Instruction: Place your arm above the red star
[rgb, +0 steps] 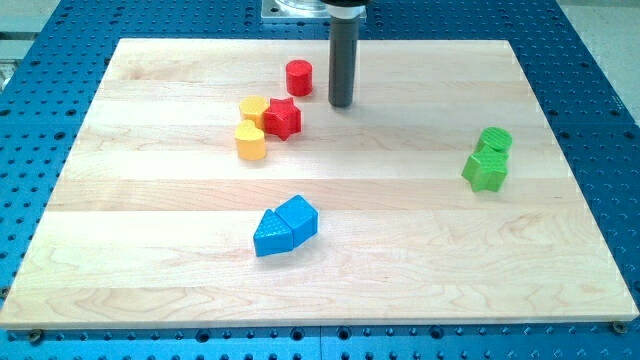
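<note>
The red star (283, 118) lies on the wooden board (400, 250) in its upper left part, touching a yellow block (254, 109) on its left. My tip (341, 104) is on the board to the right of the red star and slightly above it in the view, a short gap apart. A red cylinder (298, 77) stands just left of the rod and above the star.
A second yellow block (250, 141) lies below and left of the star. A blue cube (297, 216) and a blue triangular block (271, 235) touch near the bottom middle. A green cylinder-like block (494, 141) and a green star (485, 171) sit at the right.
</note>
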